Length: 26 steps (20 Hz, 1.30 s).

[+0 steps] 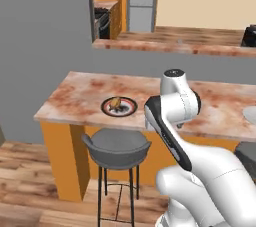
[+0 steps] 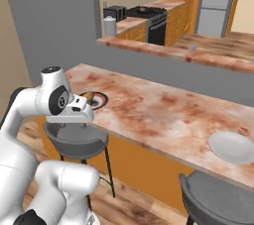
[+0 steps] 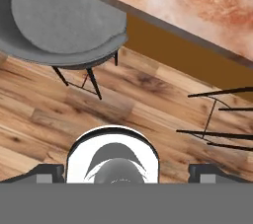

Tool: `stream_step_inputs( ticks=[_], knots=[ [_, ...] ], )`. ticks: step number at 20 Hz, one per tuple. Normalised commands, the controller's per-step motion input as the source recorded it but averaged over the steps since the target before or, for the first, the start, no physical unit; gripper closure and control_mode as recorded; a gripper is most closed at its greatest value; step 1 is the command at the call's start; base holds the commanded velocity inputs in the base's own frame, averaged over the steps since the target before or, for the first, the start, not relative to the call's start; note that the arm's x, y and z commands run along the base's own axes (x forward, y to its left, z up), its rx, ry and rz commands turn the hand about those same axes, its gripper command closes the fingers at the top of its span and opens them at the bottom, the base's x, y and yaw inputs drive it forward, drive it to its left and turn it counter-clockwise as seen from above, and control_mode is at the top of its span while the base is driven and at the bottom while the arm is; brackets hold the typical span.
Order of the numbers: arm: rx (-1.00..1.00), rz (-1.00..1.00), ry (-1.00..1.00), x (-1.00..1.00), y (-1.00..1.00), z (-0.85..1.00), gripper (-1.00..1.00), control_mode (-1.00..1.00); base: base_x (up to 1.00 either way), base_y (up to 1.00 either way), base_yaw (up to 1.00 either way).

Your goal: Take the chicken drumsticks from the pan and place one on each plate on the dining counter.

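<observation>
Dining counter (image 1: 80, 96) running across the left base view, mottled reddish-brown and cream, orange panel below. Dark-rimmed plate (image 1: 119, 106) lying toward the counter's left end, close to the front edge. One chicken drumstick (image 1: 116, 103) resting on that plate, golden-brown, within the rim. Same plate (image 2: 98, 100) and drumstick (image 2: 87, 95) seen from the right base view just behind the arm's white hand, plate partly covered by it. Pale grey-white plate (image 2: 232, 147) lying near the counter's right end, also close to the front edge, well apart from the dark-rimmed one; cut off at the right border of the left base view (image 1: 249, 115). Grey stool (image 1: 116, 148) standing on wood floor (image 1: 30, 171) directly in front of the dark-rimmed plate, seat below the counter edge. Second grey stool (image 2: 218, 199) in front of the pale plate. Arm bent at the counter's front edge, between the two plates, hand off the counter and pointed downward. Gripper (image 3: 127, 174) looking down past the front edge of the counter at floor planks; jaws spread wide apart, tips sitting at opposite sides of the bottom of the hand view, clamped on nothing. Stool seat visible at top left of the hand view, thin black stool legs at right. Raised marbled ledge (image 1: 170, 46) behind the dining counter, kitchen beyond it too small for detail.
</observation>
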Motion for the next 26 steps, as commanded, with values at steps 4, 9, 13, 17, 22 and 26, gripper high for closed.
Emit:
stream_step_inputs(
  ticks=[4,9,13,17,22,26],
  knots=[
    [0.0,0.0,0.0,0.0,0.0,0.0,-1.0,1.0,-0.29,-0.94,-0.32],
    [0.0,0.0,0.0,0.0,0.0,0.0,-1.0,1.0,-0.25,-1.0,-0.25],
    [0.0,0.0,0.0,0.0,0.0,0.0,-1.0,1.0,-0.48,-1.0,-0.19],
    [0.0,0.0,0.0,0.0,0.0,0.0,-1.0,1.0,-0.59,-1.0,-0.18],
    [0.0,0.0,0.0,0.0,0.0,0.0,-1.0,1.0,-0.45,-1.0,-0.17],
    [0.0,0.0,0.0,0.0,0.0,0.0,-1.0,1.0,-0.25,-1.0,-0.16]
  ],
)
